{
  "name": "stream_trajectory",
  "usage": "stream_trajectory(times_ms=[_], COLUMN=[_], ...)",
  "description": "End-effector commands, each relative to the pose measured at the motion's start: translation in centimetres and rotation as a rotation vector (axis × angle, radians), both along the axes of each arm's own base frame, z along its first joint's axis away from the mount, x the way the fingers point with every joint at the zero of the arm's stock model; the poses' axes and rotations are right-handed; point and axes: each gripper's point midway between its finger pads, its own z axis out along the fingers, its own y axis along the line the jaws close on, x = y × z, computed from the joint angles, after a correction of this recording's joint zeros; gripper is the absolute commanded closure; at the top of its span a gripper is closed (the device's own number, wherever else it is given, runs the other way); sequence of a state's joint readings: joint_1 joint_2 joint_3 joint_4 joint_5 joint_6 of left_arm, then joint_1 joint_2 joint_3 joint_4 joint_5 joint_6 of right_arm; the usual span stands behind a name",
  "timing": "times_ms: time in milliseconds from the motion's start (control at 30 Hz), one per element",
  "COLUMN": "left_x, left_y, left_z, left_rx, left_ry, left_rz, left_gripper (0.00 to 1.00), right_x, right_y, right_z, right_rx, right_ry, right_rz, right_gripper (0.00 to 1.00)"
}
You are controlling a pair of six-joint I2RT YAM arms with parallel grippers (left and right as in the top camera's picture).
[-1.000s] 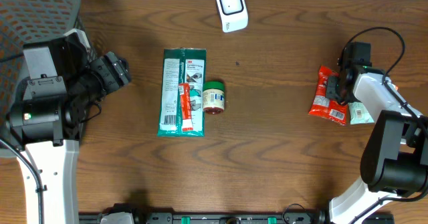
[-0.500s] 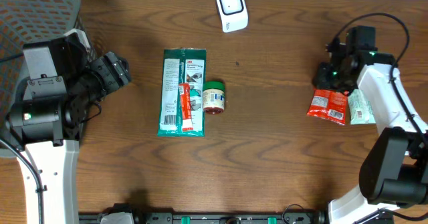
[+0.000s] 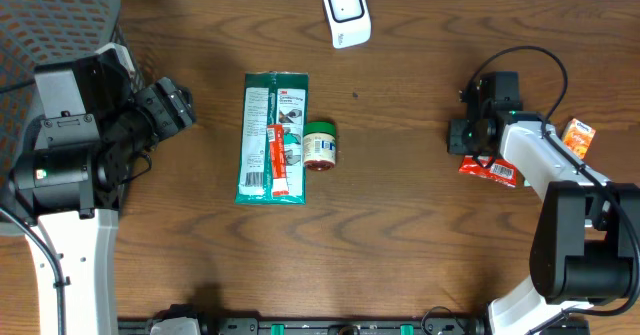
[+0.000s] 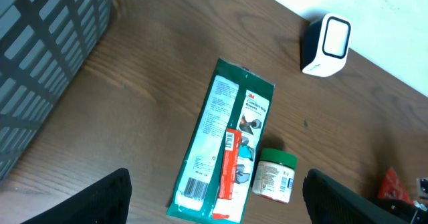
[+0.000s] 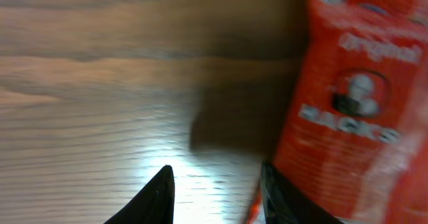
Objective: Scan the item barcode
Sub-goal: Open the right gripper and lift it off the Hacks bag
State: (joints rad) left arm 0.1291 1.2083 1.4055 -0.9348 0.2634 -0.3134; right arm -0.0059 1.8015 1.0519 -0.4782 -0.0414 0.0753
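Overhead shows green packet (image 3: pixel 272 137) lying lengthwise, far end toward scanner (image 3: pixel 346 13)

The left arm (image 3: pixel 75 265) and right arm (image 3: pixel 535 150) show white shells, black joints, looping black cable (image 3: pixel 530 48).

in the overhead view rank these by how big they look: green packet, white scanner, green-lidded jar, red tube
1. green packet
2. white scanner
3. green-lidded jar and red tube: too close to rank, since the tube is longer and the jar wider.

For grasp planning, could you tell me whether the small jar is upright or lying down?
Lying down: the jar shows its label upward.
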Motion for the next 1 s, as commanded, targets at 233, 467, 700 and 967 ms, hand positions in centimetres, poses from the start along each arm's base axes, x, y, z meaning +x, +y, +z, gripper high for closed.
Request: stream_trajectory(times_ms=[233, 467, 700, 967], left_x=[0.0, 0.0, 0.0, 0.0], left_y=[0.1, 0.1, 0.1, 0.1], left_z=[0.2, 0.2, 0.2, 0.2], left_rx=[0.002, 0.002, 0.002, 0.002], left_ry=[-0.005, -0.005, -0.005, -0.005], left_rz=[-0.002, -0.002, -0.002, -0.002], left_gripper=[0.18, 0.18, 0.18, 0.18], right_x=[-0.8, -1.4, -2.0, -1.3], right_y=[-5.0, -6.8, -7.9, -6.0], right_z=[-0.1, 0.0, -0.1, 1.0], right_rx=[-0.259, -0.325, -0.329, -0.237], right_ry=[0.026, 0.046, 0.07, 0.043], right_rz=[-0.119, -0.158, -0.174, -0.138], right_gripper=[0.59, 0.58, 0.55, 0.57])
